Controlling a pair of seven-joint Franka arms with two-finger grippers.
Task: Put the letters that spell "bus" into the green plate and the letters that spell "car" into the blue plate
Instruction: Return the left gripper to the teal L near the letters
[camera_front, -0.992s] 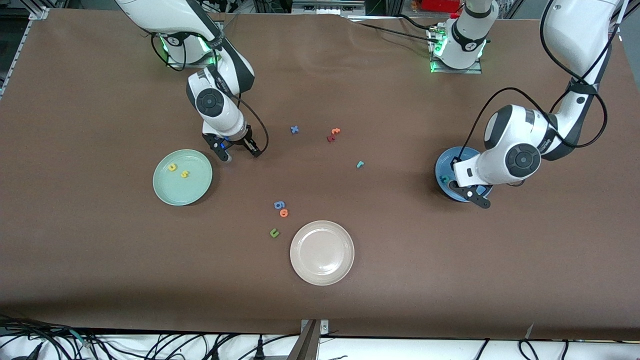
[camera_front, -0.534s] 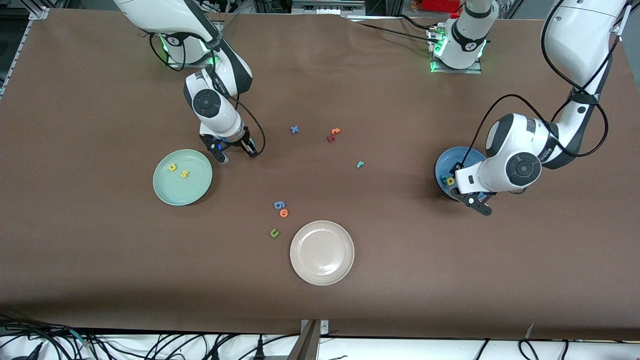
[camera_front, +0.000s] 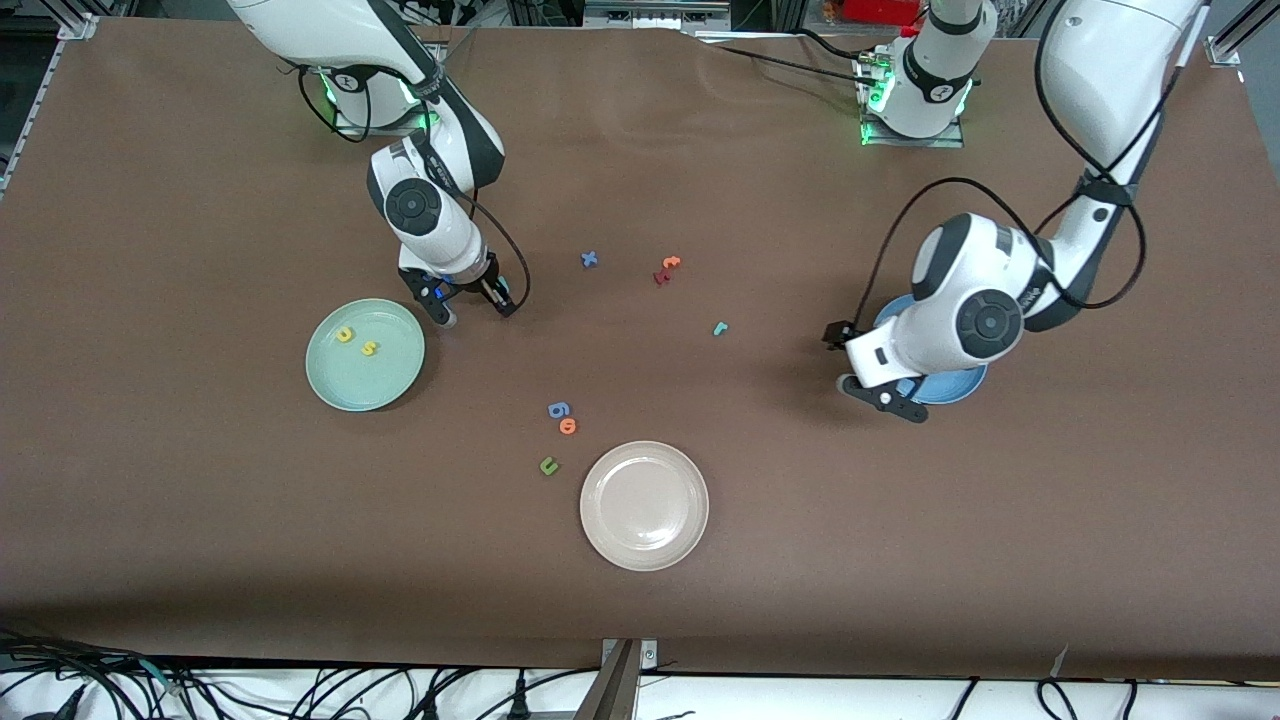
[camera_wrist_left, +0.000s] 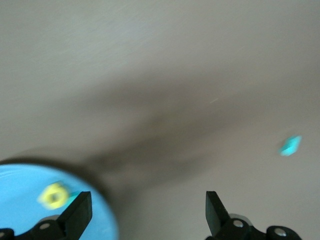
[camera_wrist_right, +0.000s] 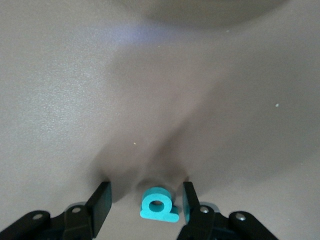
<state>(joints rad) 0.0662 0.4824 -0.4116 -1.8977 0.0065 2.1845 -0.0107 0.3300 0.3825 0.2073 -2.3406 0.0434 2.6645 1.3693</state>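
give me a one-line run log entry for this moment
left tool open, at blue plate rim, yellow foam "a" inside | right tool open astride teal foam "b" on table | teal foam "r" loose

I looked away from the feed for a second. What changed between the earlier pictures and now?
The left end effector opened over the blue plate, left the yellow "a" in it, and swung off toward the table's middle, now empty beside the plate. The right end effector barely shifted, open around the teal "b" on the table near the green plate. The letters on the table and the plates stayed put.
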